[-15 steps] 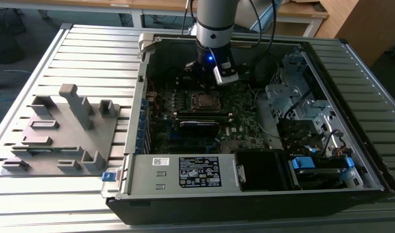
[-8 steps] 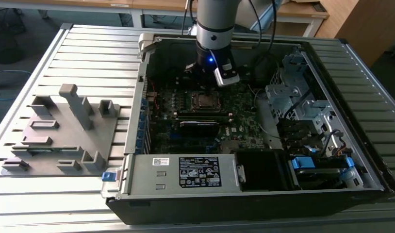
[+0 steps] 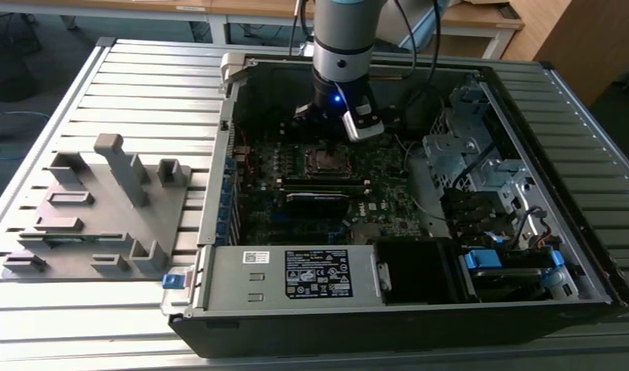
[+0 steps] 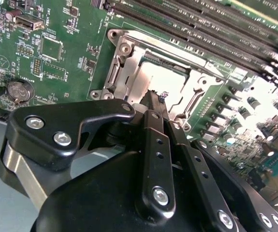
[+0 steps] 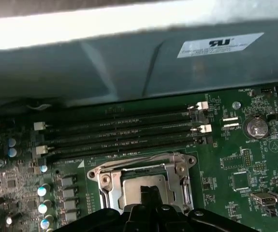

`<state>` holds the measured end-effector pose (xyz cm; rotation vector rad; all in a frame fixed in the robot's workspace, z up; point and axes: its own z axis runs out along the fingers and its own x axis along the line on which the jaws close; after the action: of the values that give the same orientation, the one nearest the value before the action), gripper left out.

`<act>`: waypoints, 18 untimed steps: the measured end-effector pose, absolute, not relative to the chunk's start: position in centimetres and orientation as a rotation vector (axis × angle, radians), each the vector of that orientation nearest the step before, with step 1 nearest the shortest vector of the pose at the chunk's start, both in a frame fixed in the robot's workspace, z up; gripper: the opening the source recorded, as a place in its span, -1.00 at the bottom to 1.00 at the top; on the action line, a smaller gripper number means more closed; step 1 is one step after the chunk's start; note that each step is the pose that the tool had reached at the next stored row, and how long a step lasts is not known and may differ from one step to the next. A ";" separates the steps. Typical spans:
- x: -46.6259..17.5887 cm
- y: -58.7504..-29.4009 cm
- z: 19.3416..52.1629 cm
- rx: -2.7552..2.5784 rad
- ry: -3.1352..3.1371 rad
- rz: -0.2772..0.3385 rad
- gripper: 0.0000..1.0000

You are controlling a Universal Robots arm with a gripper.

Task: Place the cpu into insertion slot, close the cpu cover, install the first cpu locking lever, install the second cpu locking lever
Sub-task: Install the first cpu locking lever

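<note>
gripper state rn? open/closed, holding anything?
Gripper: fingers closed together, tips down at the cpu seated in the insertion slot; they grip nothing.

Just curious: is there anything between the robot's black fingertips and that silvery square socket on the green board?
Nothing; in the second wrist view the gripper points straight at the cpu cover.

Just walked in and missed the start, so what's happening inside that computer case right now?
A single robot arm is reaching down into the open computer case, working at the insertion slot on the motherboard. In both wrist views the gripper sits with its fingertips pressed together right over the socket. The cpu lies in the slot with the cpu cover down around it. The memory slots run alongside.
</note>
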<state>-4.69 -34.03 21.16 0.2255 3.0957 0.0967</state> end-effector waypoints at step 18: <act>-4.7 -34.4 21.9 0.182 3.100 0.093 -0.80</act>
<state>-4.69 -34.43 21.94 0.1816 3.1000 0.0926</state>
